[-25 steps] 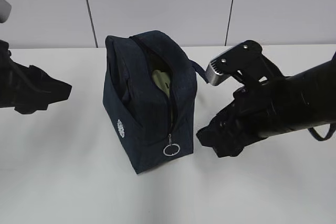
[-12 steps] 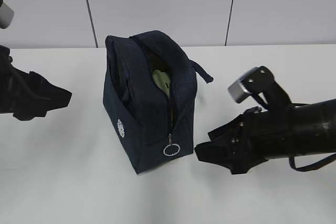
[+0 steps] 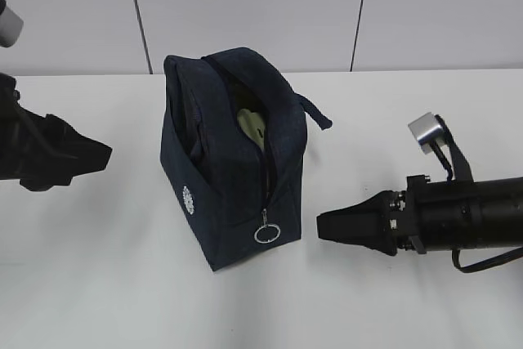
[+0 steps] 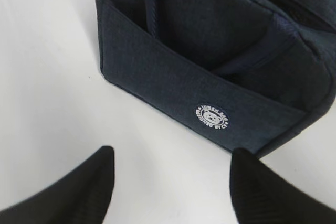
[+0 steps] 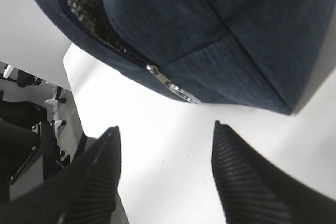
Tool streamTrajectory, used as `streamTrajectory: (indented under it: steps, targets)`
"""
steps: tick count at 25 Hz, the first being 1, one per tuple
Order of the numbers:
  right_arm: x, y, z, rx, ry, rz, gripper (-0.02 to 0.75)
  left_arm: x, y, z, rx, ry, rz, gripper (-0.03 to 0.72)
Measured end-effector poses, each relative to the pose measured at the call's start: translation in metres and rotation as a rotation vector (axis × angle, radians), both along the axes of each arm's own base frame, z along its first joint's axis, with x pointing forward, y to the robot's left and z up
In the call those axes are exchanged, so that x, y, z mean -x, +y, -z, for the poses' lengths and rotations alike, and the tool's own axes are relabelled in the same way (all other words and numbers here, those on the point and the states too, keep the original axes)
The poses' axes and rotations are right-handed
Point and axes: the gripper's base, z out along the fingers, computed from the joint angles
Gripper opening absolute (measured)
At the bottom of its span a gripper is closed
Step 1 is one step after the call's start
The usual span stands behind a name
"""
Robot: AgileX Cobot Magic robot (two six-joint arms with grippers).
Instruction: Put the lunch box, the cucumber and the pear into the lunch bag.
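The navy lunch bag (image 3: 221,161) stands mid-table with its top unzipped. Its silver ring pull (image 3: 266,233) hangs at the near end and its white logo (image 3: 188,199) faces left. A pale green piece, apparently the lunch box lid (image 3: 252,124), shows inside the opening. The cucumber and pear are hidden. My left gripper (image 3: 105,153) is open and empty, left of the bag. In the left wrist view it (image 4: 170,153) faces the logo side (image 4: 212,116). My right gripper (image 3: 321,226) is open and empty, low and right of the bag. In the right wrist view it (image 5: 165,129) points at the ring pull (image 5: 176,90).
The white table (image 3: 122,284) ends at a grey panelled wall (image 3: 245,6) behind the bag. A strap handle (image 3: 315,112) sticks out on the bag's right. Part of the robot's stand (image 5: 21,129) shows beyond the table edge in the right wrist view.
My right arm has dropped lower and levelled out, and its wrist has drawn back to the right. The left arm and the bag have hardly moved.
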Motion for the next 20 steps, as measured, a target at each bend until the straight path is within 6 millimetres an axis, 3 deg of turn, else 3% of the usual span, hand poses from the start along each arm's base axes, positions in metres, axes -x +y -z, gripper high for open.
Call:
streamTrajectory:
  steps: [4, 11, 15, 20]
  targets:
    - [0.000, 0.000, 0.016, 0.003, 0.061, -0.008, 0.435, 0.001, 0.000, 0.001, -0.002, 0.010, 0.004, 0.414]
    - [-0.005, 0.000, 0.015, -0.024, 0.058, 0.033, 0.431, 0.001, 0.000, 0.001, -0.003, 0.013, 0.005, 0.414]
    - [-0.012, 0.000, 0.011, 0.020, -0.082, -0.025, 0.417, 0.001, 0.000, 0.001, -0.003, 0.013, 0.005, 0.414]
    - [-0.017, 0.001, 0.008, 0.111, -0.372, -0.129, 0.339, 0.001, 0.000, 0.001, -0.005, 0.018, 0.008, 0.414]
